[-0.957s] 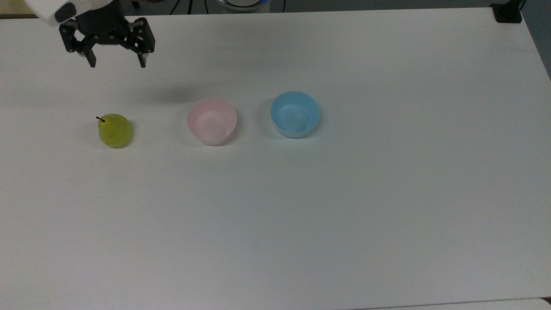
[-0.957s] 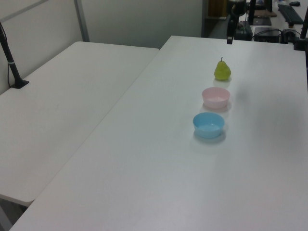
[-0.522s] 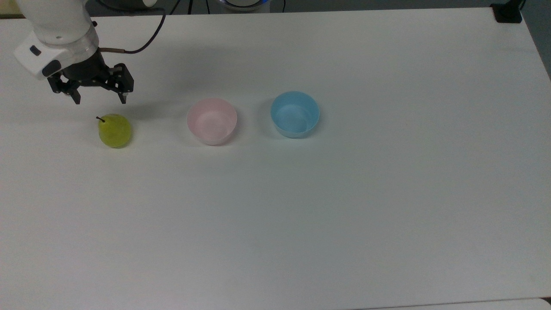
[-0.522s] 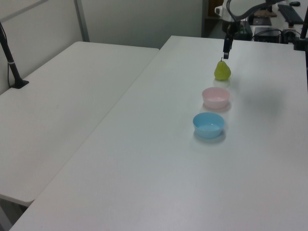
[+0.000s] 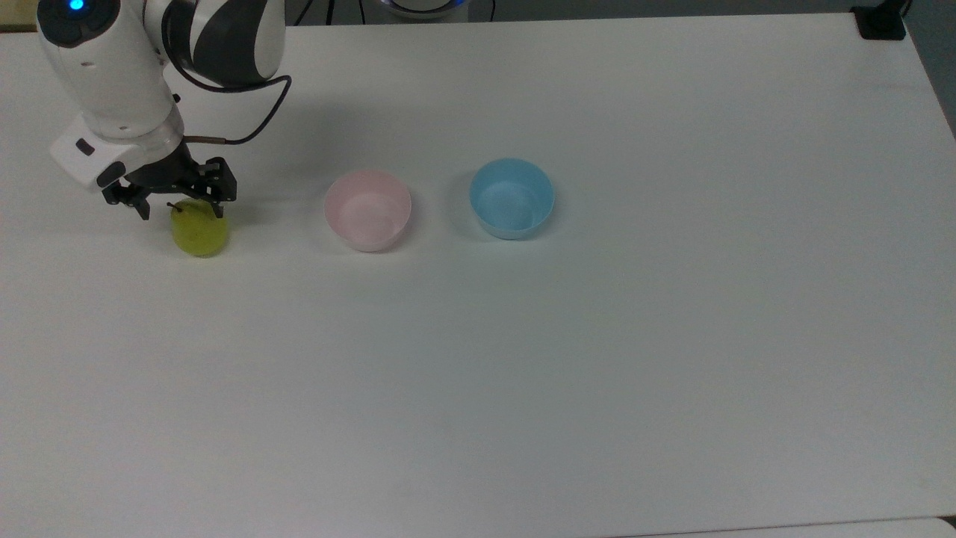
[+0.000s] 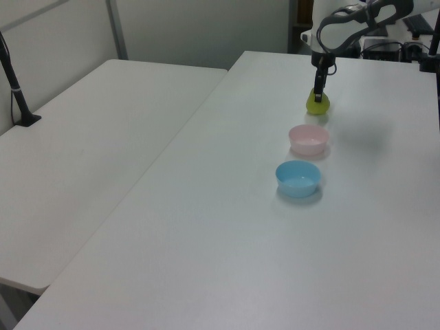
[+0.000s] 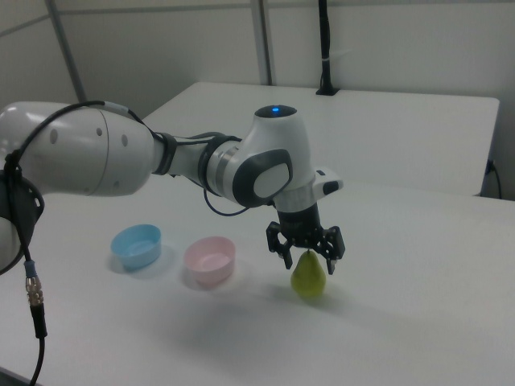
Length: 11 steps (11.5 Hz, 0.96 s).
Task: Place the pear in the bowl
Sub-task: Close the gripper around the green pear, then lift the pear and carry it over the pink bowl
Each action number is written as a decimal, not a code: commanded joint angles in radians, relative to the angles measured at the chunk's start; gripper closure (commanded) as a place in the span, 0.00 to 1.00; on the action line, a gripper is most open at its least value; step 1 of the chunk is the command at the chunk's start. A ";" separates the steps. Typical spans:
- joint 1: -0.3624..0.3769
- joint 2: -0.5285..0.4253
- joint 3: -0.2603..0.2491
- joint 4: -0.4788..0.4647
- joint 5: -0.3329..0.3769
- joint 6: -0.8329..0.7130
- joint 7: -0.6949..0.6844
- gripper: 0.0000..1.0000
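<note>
- The gripper point(image 7: 306, 256) hangs over the pear point(image 7: 308, 277), fingers spread, one on either side of its narrow top, not pinching it.
- The pear stands upright on the white table point(image 5: 597, 359), at the end of a row: the pink bowl point(image 5: 367, 209) near it, the light blue bowl point(image 5: 512, 198) beyond.
- This looks like the grasp step: next, I'd say, lower a touch, pinch below the stem, lift, carry it to the pink bowl.
</note>
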 commanded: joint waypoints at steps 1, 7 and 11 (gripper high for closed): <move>0.006 0.014 -0.001 -0.017 -0.035 0.034 -0.020 0.19; 0.009 -0.073 -0.001 -0.026 -0.039 -0.013 -0.011 0.63; 0.092 -0.192 0.001 -0.075 -0.037 -0.153 0.055 0.63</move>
